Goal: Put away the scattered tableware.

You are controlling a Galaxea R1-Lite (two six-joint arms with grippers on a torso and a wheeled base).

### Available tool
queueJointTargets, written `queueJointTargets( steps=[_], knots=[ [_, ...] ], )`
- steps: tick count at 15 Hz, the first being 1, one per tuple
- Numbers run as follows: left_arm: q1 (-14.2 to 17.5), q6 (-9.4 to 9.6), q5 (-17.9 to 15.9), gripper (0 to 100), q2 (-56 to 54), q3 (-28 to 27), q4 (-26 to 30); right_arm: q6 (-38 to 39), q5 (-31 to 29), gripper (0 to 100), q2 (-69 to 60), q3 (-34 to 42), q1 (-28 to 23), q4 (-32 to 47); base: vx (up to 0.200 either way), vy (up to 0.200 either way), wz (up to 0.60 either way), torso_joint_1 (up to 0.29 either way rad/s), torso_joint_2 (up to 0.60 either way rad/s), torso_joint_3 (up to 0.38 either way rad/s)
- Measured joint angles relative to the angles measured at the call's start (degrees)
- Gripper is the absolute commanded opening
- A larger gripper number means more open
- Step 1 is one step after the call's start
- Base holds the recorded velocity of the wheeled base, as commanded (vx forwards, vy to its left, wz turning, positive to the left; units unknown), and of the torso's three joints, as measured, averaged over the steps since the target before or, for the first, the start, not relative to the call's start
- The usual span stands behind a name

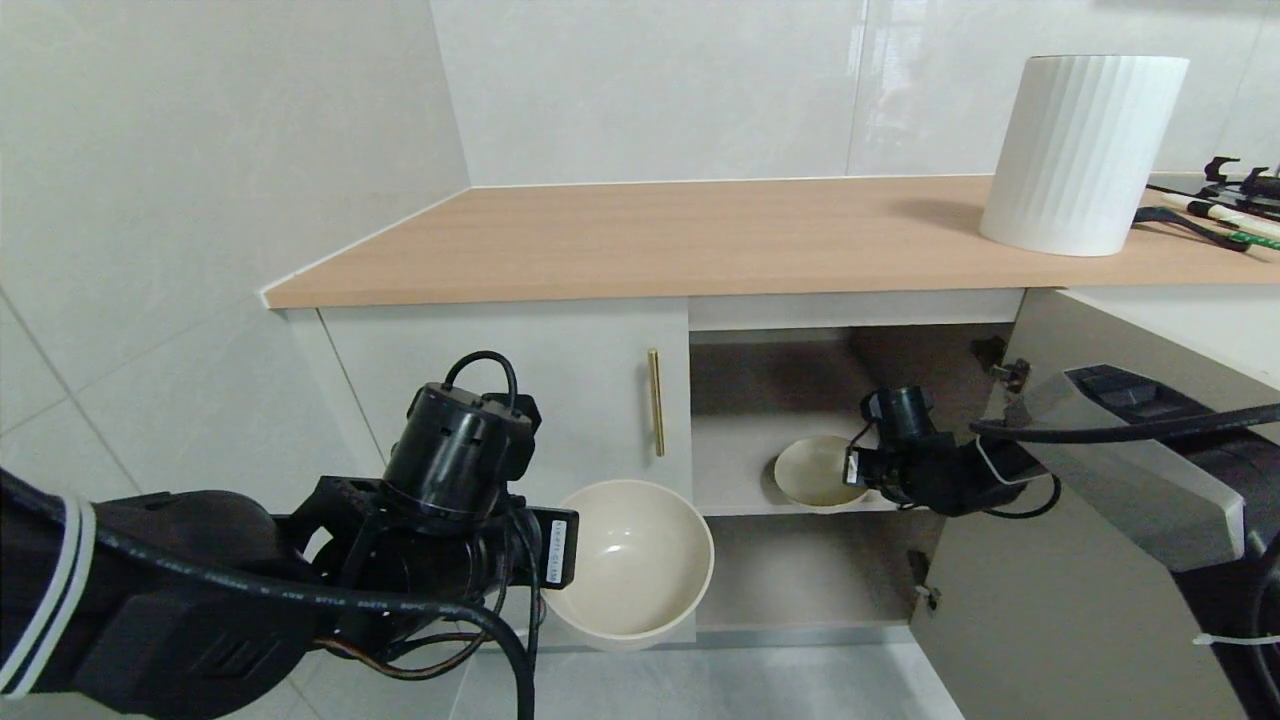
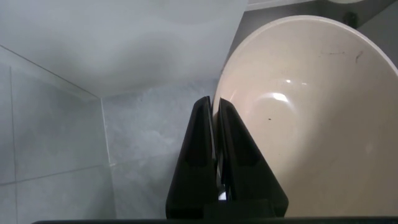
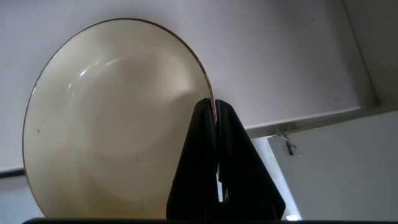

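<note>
The right jaws are pinched on the rim of a plate (image 1: 812, 470) (image 3: 118, 118), holding it face-out inside the open cabinet, just over the front of the shelf (image 1: 735, 485); whether its lower edge touches the shelf I cannot tell. The left jaws are pressed together on the rim of a bowl (image 1: 640, 560) (image 2: 311, 112), which hangs lower and outside the cabinet, in front of the closed door (image 1: 520, 350), its mouth tilted up and towards the robot. What matters for the coming move is that the plate is already at its place, so the right arm probably needs only to set it down and let go. The bowl lies to the left of the opening and must travel right and inward, likely after the right arm clears the gap.
</note>
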Motion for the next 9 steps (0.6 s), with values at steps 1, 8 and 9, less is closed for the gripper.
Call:
queueJointTargets(
  steps=[1, 8, 9],
  knots=[
    [-0.09, 0.01, 0.02, 0, -0.05, 0.0, 0.0, 0.24, -0.04, 0, 0.46, -0.61, -0.2, 0.66, 0.0, 0.0, 0.0, 0.0, 0.0, 0.0],
    [-0.63, 2.11, 1.41, 0, -0.13, 1.11, -2.93, 2.05, -0.39, 0, 1.32, -3.04, -0.68, 4.39, 0.0, 0.0, 0.0, 0.0, 0.0, 0.0],
    [-0.63, 2.15, 1.69, 0, -0.13, 1.24, -2.97, 2.05, -0.61, 0, 1.32, -3.04, -0.72, 4.39, 0.2, 0.0, 0.0, 0.007, 0.01, 0.002]
  ],
)
